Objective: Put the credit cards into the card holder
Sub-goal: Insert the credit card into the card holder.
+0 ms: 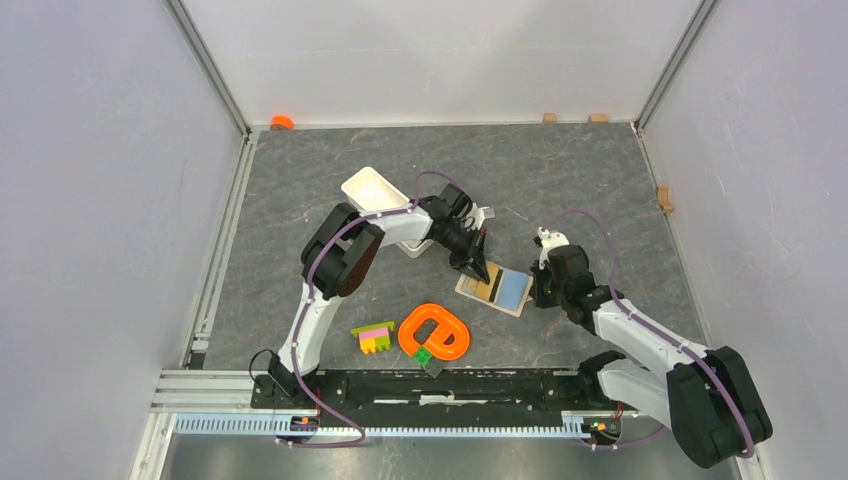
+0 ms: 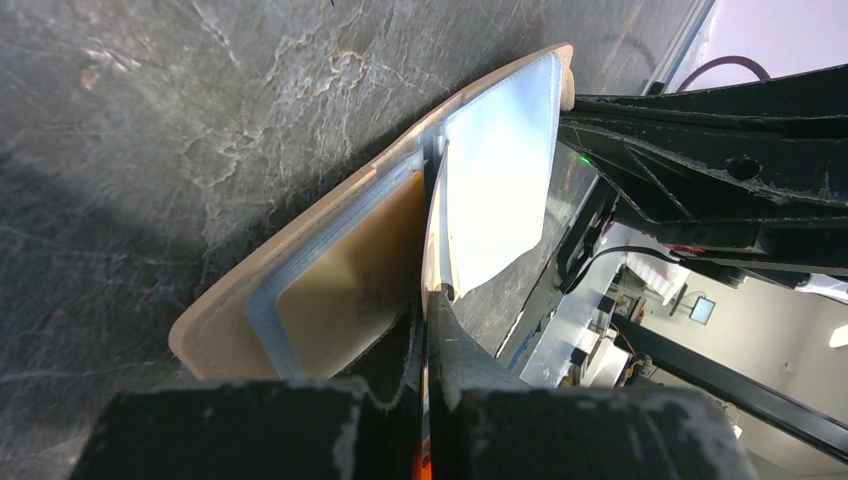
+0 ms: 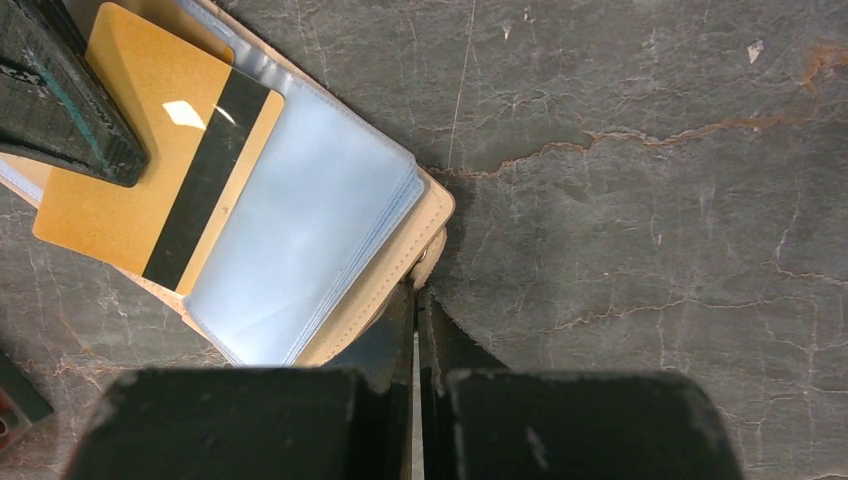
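The beige card holder [image 1: 497,289] lies open on the dark table between the two arms. An orange-gold credit card [image 3: 130,190] with a black stripe lies over its left half; in the left wrist view another gold card [image 2: 345,290] shows behind a clear sleeve. Pale blue sleeves [image 3: 300,230] cover the right half, and I cannot pick out a light blue card among them. My left gripper [image 2: 437,300] is shut on the orange-gold card with the black stripe. My right gripper [image 3: 417,295] is shut on the holder's clasp tab [image 3: 432,265] at its right edge.
A white tray [image 1: 375,190] sits behind the left arm. An orange ring toy [image 1: 435,332], pink-yellow-green bricks [image 1: 375,338] and a small green brick [image 1: 425,356] lie near the front rail. Small blocks [image 1: 663,197] rest along the far and right walls.
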`<state>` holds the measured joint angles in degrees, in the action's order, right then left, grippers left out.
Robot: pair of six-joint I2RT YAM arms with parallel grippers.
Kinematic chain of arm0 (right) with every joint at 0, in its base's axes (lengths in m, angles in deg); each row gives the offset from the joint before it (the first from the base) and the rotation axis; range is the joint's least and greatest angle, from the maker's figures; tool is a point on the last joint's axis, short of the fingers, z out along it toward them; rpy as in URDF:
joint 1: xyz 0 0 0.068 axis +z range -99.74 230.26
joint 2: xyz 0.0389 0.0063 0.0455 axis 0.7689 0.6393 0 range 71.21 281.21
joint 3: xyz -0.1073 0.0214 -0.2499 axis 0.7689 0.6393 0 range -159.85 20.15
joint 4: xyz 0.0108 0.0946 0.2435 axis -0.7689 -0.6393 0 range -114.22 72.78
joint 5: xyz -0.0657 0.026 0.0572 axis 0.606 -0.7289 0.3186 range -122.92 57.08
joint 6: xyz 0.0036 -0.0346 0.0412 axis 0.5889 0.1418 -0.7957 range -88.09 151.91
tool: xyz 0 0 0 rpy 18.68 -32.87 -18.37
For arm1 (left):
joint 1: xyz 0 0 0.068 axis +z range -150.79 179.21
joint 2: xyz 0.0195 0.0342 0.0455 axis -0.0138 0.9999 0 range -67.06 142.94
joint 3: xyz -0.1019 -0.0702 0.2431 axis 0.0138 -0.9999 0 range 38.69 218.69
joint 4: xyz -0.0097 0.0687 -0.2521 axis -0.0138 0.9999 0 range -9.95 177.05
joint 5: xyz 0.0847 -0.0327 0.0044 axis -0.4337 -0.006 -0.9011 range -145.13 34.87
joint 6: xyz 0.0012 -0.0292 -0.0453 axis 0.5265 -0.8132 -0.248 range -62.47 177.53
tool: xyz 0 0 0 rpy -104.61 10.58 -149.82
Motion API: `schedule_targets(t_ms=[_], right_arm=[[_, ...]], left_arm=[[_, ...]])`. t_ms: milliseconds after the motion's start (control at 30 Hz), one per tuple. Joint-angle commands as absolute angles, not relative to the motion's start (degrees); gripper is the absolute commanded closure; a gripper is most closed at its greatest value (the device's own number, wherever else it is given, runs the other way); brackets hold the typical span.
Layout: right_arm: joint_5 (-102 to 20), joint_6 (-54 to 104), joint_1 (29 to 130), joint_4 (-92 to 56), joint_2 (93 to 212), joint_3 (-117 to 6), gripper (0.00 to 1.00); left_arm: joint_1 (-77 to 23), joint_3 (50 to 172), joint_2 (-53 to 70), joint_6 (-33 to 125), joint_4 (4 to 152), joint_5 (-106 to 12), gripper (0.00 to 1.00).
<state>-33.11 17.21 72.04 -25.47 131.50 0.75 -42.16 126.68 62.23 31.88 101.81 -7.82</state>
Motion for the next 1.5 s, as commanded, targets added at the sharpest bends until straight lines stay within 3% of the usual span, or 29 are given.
schedule_targets(t_ms=[0, 900, 1367, 1467], right_arm=[[-33.3, 17.5, 72.8, -27.4, 132.6, 0.1, 1.0], [-31.6, 16.7, 73.8, -26.2, 133.6, 0.9, 1.0], [-31.0, 16.6, 74.2, -26.4, 133.7, 0.7, 1.0], [-30.7, 16.7, 74.3, -26.8, 133.5, 0.6, 1.0]], left_arm=[[-42.8, 125.8, 64.8, 29.7, 96.9, -11.4, 0.98], [-47.3, 116.8, 61.7, 14.7, 77.1, -9.2, 0.98], [-48.1, 115.8, 61.4, 13.6, 75.8, -11.3, 0.98], [-48.1, 114.6, 60.0, 14.1, 76.4, -12.9, 0.88]])
